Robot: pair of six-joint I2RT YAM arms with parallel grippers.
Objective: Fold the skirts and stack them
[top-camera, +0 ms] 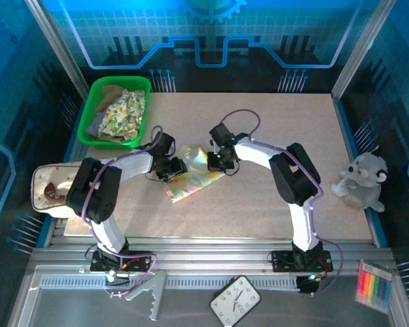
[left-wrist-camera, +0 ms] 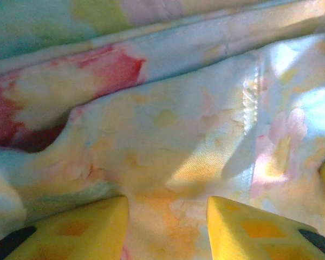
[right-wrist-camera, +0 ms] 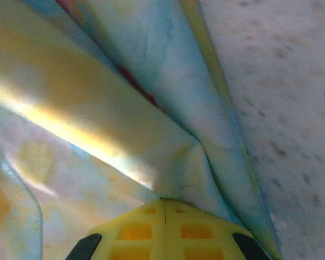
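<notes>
Folding is the step in hand, by my reading. One patterned skirt lies just toward 9 o'clock of the middle of the table, partly doubled over, with both grippers on it.

Left gripper, at the skirt's 9 o'clock edge: in its wrist view the fingers stand partly apart above the cloth, with nothing clamped between them that I can make out.

Right gripper, at the skirt's 1 o'clock corner: fingers closed together, with a fold of cloth drawn to the tips. I judge it a pinch on that edge.

Next move, as I judge it: carry the pinched edge across toward 7 o'clock to lay the fold flat. The left fingers must either press the near layer down or lift off it so the cloth does not drag.

Count:
- Skirts on the table: one.
- Green basket at 10 o'clock: one, holding a floral cloth over tan cloth. I cannot tell how many garments that makes.
- Stack: none begun.
- Plush toy at 3 o'clock: one.
- Pouch at 8 o'clock: one.
</notes>
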